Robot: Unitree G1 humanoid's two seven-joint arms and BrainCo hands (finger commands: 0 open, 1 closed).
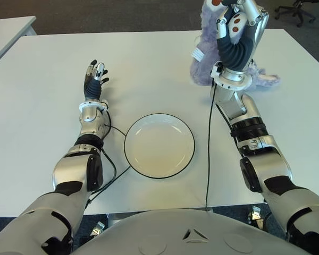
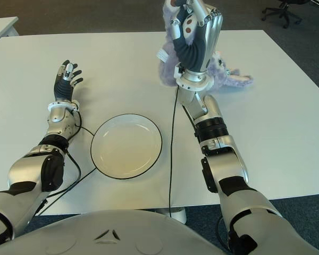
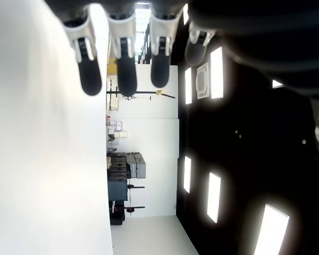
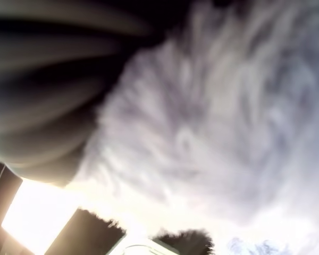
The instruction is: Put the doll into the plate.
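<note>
Over far table side: our right hand [image 1: 239, 37] clamps doll [image 1: 204, 66].
Doll sits w/ fur against palm; left hand [image 1: 94, 79] fingers apart, left of plate [image 1: 159, 145].

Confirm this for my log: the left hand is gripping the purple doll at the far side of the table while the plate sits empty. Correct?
Wrong hand. The right hand grips the purple doll, as both eye views show; the left hand is open beside the empty plate.

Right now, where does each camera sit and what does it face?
Left eye: head, looking down at the table; both arms, plate, doll in the right hand.
Right eye: same scene, slightly offset; left hand open.
Left wrist: past its fingers into the room.
Right wrist: against doll fur.
Eyes share everything.
</note>
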